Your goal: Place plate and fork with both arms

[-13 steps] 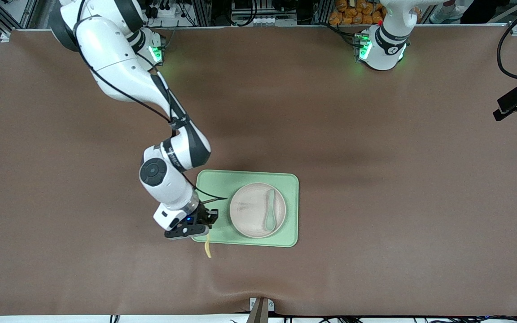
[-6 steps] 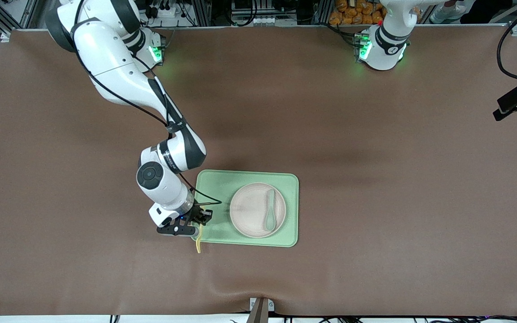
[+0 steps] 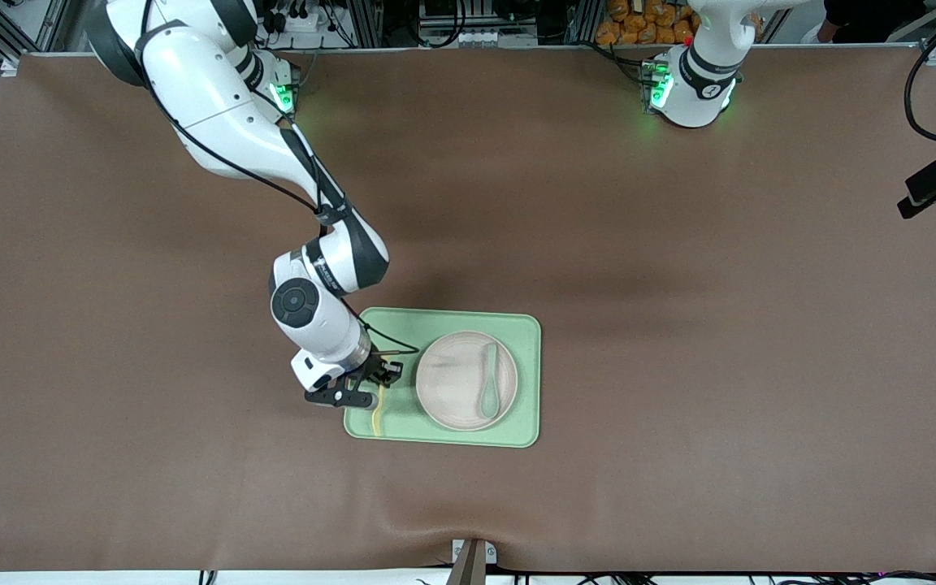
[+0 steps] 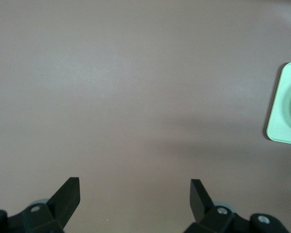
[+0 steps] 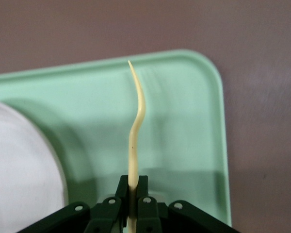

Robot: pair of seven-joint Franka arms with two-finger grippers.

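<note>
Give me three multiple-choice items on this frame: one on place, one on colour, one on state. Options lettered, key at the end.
1. Where is the spoon?
A. on the plate
B. on the bare table
C. in the left gripper

2. What colour is the tray?
A. dark blue
B. light green
C. red

3. What is the state of the right gripper?
A. open over the plate
B. shut on nothing
C. shut on the fork

Key:
1 A, the grey-green spoon lies on the plate, which sits on the tray.
2 B, the tray is pale green in both the front and right wrist views.
3 C, its fingers pinch the pale yellow fork over the tray's bare end, beside the plate. The left gripper waits open over bare table.
</note>
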